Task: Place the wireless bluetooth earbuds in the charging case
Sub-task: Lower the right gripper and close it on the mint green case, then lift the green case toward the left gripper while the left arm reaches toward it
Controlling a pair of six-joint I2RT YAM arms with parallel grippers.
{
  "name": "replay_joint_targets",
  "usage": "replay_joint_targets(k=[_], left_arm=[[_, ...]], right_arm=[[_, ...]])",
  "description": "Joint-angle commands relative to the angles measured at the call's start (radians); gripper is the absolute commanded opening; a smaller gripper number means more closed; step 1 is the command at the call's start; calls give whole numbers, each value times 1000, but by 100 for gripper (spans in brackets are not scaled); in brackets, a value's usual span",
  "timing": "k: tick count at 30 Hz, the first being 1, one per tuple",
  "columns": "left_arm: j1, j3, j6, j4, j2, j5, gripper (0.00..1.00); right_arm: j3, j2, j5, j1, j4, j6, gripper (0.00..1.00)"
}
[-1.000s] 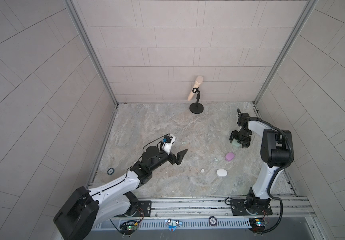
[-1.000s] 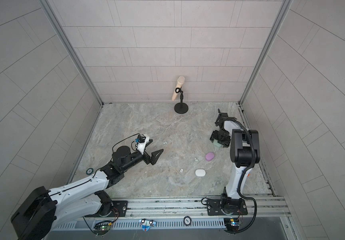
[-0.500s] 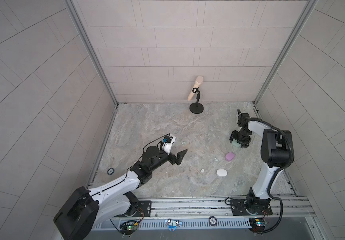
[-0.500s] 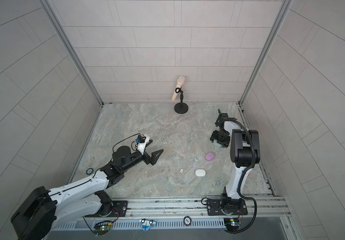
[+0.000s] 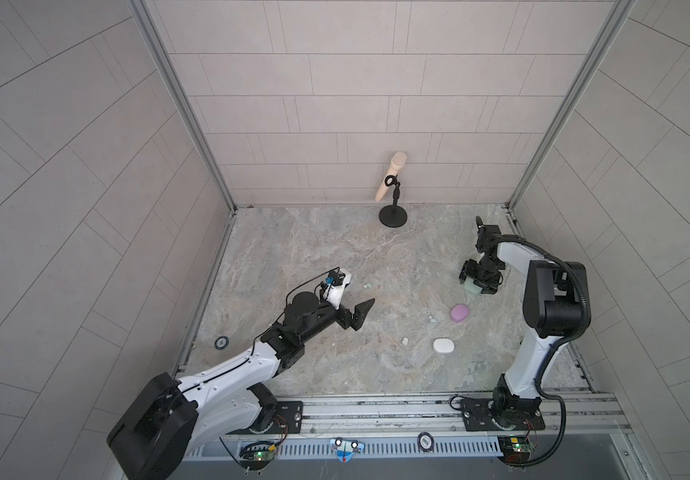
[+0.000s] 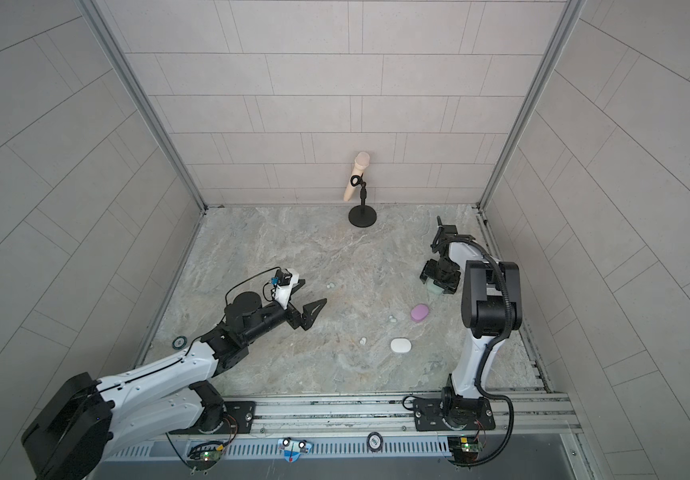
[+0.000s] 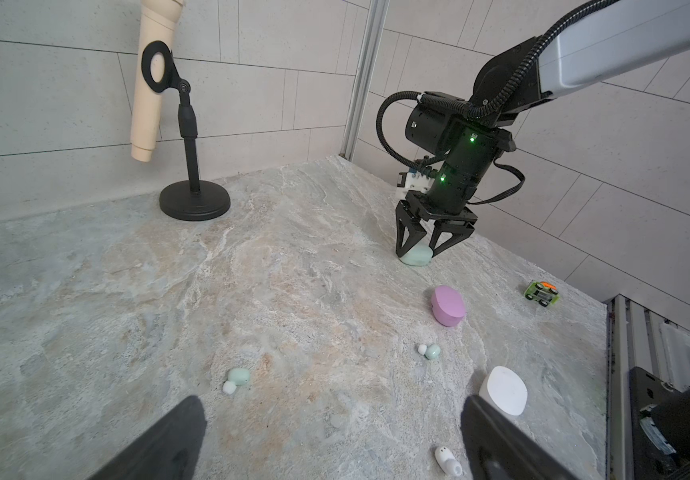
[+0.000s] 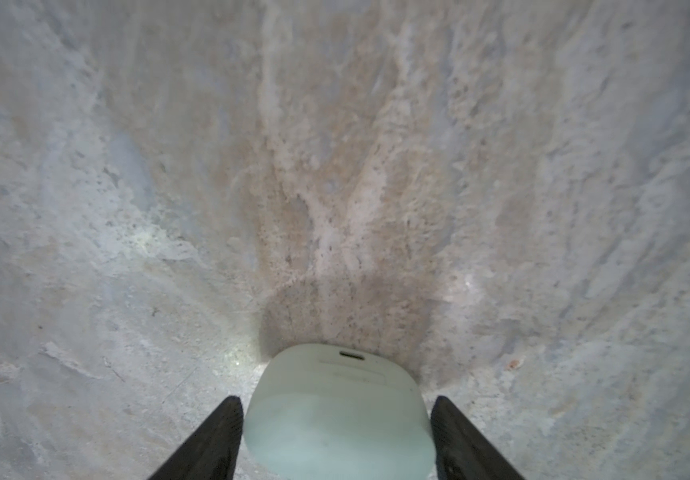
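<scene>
As right fingers (image 8: 206,440) close onto mint case (image 8: 335,415), left fingers (image 7: 160,444) stay wide.

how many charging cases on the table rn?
3. The mint-green case sits between the fingers of the right gripper. The lilac case is a little nearer that arm's base, and the white case nearer still. The arms could hide another.

Mint case (image 7: 416,258), lilac case (image 7: 448,306), wht case (image 7: 504,390) on grey-beige marbled table (image 7: 252,270)
</scene>
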Motion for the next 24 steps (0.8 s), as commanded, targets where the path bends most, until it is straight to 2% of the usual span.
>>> replay_joint_targets(k=[1,12,24], left_arm=[[-4,0,3,8,-21,3,100],[-4,-2,8,3,-31,-2,100],[-4,34,57,-15,15,46,100]], right_arm=[[-12,-31,9,-4,-27,11,71],[-28,-47,0,-5,-28,11,57],[-98,-212,-70,38,-117,-46,54]])
